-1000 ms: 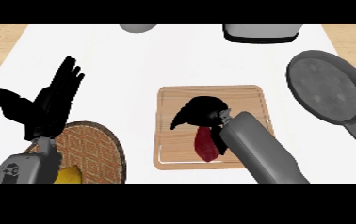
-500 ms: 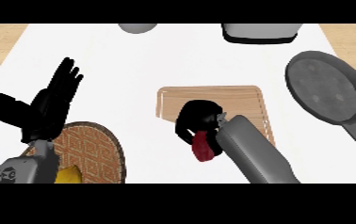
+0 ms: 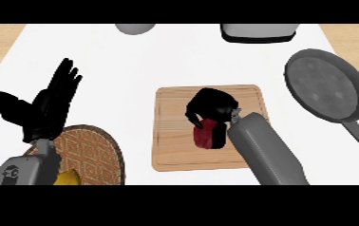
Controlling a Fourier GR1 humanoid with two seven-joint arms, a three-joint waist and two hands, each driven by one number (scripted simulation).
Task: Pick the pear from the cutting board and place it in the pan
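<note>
Head view: the dark red pear (image 3: 204,136) is sitting over the middle of the square light wooden cutting board (image 3: 172,149), with the robot's black right hand (image 3: 210,107) holding it from above. The fingers (image 3: 194,118) are curling round the top of the fruit, so only its lower part is showing beneath the palm. Whether the pear is resting on the wood or hanging just above it, I cannot tell. The grey right forearm (image 3: 263,151) is running off toward the lower edge, crossing the board's right corner. Well apart to the right, the round grey metal pan (image 3: 324,87) is lying on the white table (image 3: 105,59), its handle pointing down and right. On the left, the black left hand (image 3: 49,106) is resting open, fingers straight and spread upward, just above a round patterned woven mat (image 3: 91,149) carrying something yellow (image 3: 68,177). Two grey objects (image 3: 135,28) are sitting at the far edge.
</note>
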